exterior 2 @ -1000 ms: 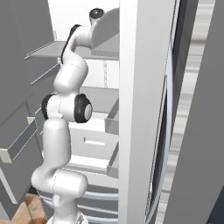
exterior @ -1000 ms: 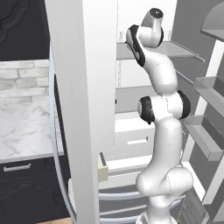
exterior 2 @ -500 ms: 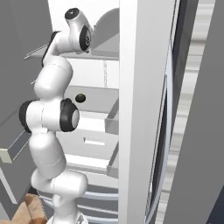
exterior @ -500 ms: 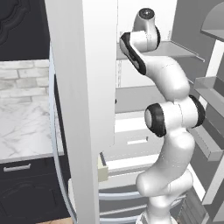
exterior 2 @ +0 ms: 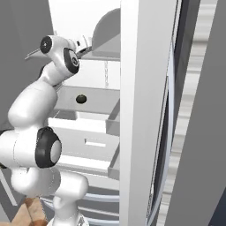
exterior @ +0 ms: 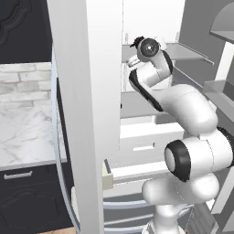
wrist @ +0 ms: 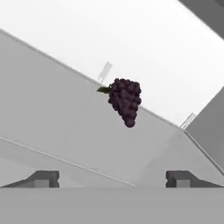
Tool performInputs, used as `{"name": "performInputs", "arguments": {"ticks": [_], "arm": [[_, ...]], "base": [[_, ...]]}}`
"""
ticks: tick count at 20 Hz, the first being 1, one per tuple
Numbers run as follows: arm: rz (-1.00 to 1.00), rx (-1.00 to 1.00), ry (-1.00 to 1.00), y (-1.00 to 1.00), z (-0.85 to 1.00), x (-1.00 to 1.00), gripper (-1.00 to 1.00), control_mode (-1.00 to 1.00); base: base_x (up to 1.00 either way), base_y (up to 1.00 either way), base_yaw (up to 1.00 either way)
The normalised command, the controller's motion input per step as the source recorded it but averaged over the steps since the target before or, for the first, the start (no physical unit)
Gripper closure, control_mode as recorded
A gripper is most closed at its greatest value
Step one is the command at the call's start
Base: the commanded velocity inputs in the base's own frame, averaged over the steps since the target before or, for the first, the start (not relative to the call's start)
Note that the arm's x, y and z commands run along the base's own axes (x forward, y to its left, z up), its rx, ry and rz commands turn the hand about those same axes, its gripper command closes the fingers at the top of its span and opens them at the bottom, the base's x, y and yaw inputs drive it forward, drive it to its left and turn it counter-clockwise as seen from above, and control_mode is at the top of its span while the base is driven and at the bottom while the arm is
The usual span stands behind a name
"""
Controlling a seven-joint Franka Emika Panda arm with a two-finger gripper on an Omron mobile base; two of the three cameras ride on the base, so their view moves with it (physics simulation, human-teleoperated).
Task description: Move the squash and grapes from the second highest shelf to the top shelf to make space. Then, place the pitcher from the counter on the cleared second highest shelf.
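The fridge stands open, with the white arm reaching into its upper part. In the right base view the second highest shelf is a mid-grey panel above the white drawer, and the top shelf sits above it.

In the hand view the grapes lie on the grey top shelf panel close to its rear edge, where it meets the white back wall, with a short green stem at the cluster's 9 o'clock. From the gripper the cluster is at 12 o'clock, well apart, nothing touching it. The jaws are spread wide and hold nothing; one dark fingertip stands at 9 o'clock of the midpoint, the other at 3 o'clock.

Bare shelf surrounds the grapes at 3, 6 and 9 o'clock. In the right base view the squash shows as a small dark lump on the second highest shelf
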Motion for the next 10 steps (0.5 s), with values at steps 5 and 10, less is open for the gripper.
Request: {"name": "performInputs", "arguments": {"ticks": [5, 10], "arm": [[-0.08, 0.11, -0.03, 0.0, 0.22, -1.0, -1.0, -1.0], [0.0, 0.27, 0.17, 0.0, 0.0, -1.0, -1.0, -1.0]], "base": [[0.0, 0.0, 0.0], [0.0, 0.0, 0.0]]}}
